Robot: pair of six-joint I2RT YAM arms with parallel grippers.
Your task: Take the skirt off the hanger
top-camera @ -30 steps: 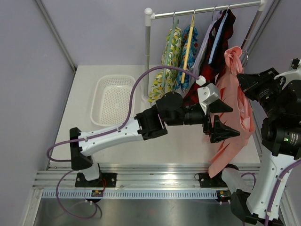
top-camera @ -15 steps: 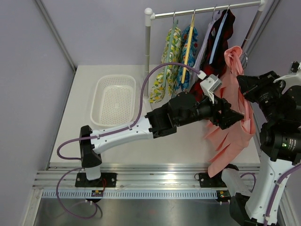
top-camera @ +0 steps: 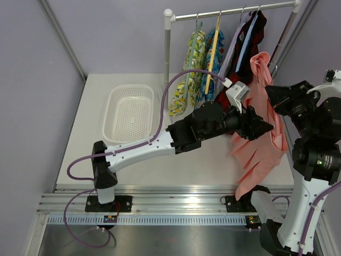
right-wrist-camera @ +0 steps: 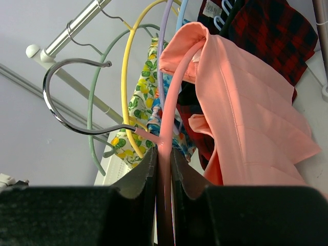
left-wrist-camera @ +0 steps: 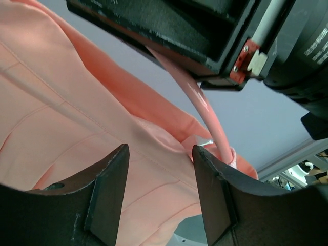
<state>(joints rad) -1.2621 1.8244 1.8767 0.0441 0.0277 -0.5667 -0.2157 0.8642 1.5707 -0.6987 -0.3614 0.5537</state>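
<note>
The salmon-pink pleated skirt (top-camera: 261, 152) hangs off a thin pink hanger (right-wrist-camera: 177, 77) with a grey metal hook (right-wrist-camera: 66, 97), held free of the rail. My right gripper (top-camera: 273, 95) is shut on the hanger's stem just below the hook, as the right wrist view (right-wrist-camera: 163, 154) shows. The skirt (right-wrist-camera: 246, 102) drapes over one hanger arm. My left gripper (top-camera: 265, 128) is open against the skirt's upper part. In the left wrist view (left-wrist-camera: 159, 148) the jaws stand wide apart with skirt fabric (left-wrist-camera: 77, 118) between and behind them, and the hanger arm (left-wrist-camera: 205, 110) shows just above.
A clothes rack rail (top-camera: 229, 13) on a white post (top-camera: 167, 58) holds floral garments (top-camera: 194, 58), a yellow hanger (top-camera: 214, 53) and a red-and-black plaid garment (top-camera: 250, 42) just behind the skirt. A white basket (top-camera: 129, 112) sits on the table at the left.
My left arm has reached toward the rack and slightly down, bringing its open jaws against the skirt's upper part. The skirt has shifted slightly. The right gripper keeps hold of the hanger.
</note>
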